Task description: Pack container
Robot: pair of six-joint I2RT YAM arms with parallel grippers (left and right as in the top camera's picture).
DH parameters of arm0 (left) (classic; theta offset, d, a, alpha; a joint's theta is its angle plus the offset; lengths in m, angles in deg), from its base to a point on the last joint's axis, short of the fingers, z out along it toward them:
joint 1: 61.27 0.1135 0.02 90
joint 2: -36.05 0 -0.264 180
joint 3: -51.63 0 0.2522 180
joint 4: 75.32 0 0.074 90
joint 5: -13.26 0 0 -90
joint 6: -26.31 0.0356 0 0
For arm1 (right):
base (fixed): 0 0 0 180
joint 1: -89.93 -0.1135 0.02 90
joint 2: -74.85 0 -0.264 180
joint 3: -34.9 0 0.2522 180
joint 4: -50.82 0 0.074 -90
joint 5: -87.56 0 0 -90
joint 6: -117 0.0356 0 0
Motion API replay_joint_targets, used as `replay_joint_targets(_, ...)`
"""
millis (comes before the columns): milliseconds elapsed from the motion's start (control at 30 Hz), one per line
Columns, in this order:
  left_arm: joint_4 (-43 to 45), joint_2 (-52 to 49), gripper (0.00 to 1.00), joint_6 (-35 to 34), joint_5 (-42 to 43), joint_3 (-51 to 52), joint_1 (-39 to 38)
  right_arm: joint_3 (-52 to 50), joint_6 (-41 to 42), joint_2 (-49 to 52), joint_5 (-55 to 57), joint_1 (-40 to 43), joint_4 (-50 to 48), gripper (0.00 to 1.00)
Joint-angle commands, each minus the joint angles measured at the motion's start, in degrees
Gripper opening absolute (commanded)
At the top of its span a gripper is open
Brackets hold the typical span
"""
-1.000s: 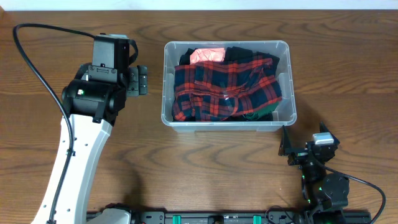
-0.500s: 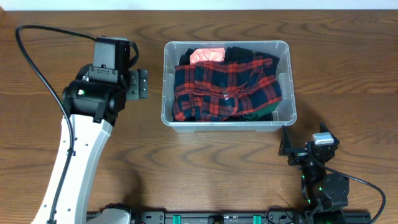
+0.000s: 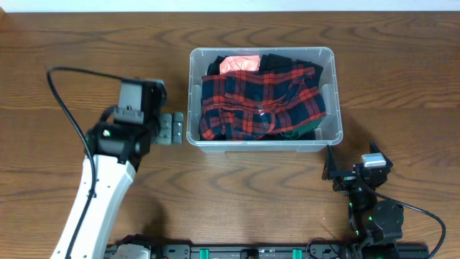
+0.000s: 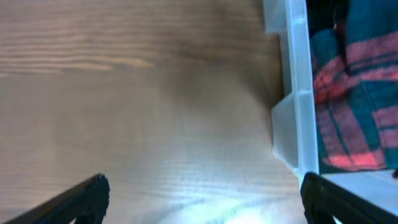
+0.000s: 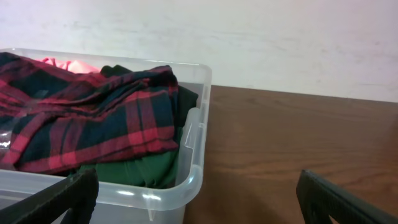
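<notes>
Counting it off from the overhead view: one container (image 3: 262, 146), a clear plastic tub with rounded corners, sits on the wooden table (image 3: 230, 201), a little right of centre and toward the far edge. Two arms are at work, with two grippers, one on each side.

Inside the tub there's one red-and-navy plaid garment (image 3: 251, 101), spread across most of the top. One pink piece (image 3: 239, 64) peeks out at the far side. Black fabric (image 3: 280, 61) lies beside it, and a dark green piece (image 3: 302, 132) is tucked into the near right corner. From the right wrist camera, that green cloth (image 5: 143, 171) presses against the see-through wall beneath the plaid.

Now the grippers. The left gripper (image 3: 178, 129) hovers just beside the tub's left wall, near its front corner. In its own camera the left gripper (image 4: 205, 186) is spread wide. One fingertip (image 4: 93, 193) is over bare wood and the other (image 4: 323, 199) is down by the tub's rim. There's nothing between them. Whether that second finger touches the plastic, I cannot tell.

The right gripper (image 3: 334, 173) is held well above the near right edge of the table, apart from the tub. It faces the tub's front right corner. Its fingers (image 5: 68, 199) are also spread wide in the wrist view, and they carry nothing.
</notes>
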Motion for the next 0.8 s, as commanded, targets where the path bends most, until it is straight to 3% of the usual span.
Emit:
replay_joint_targets(0, 5.7, 3.5, 0.98, -0.3, 3.0, 7.4, 0.2, -0.1, -0.5, -0.4, 0.5, 0.6, 0.2, 0.99)
replay_joint_targets(400, 36.2, 15.5, 0.98, -6.5, 3.4, 34.0, 0.2, -0.1, -0.5, -0.4, 0.5, 0.6, 0.3, 0.99)
replay_joint_targets(767, 54.2, 25.5, 0.98, -6.5, 5.0, 51.5, 0.2, -0.1, -0.5, -0.4, 0.5, 0.6, 0.3, 0.99)
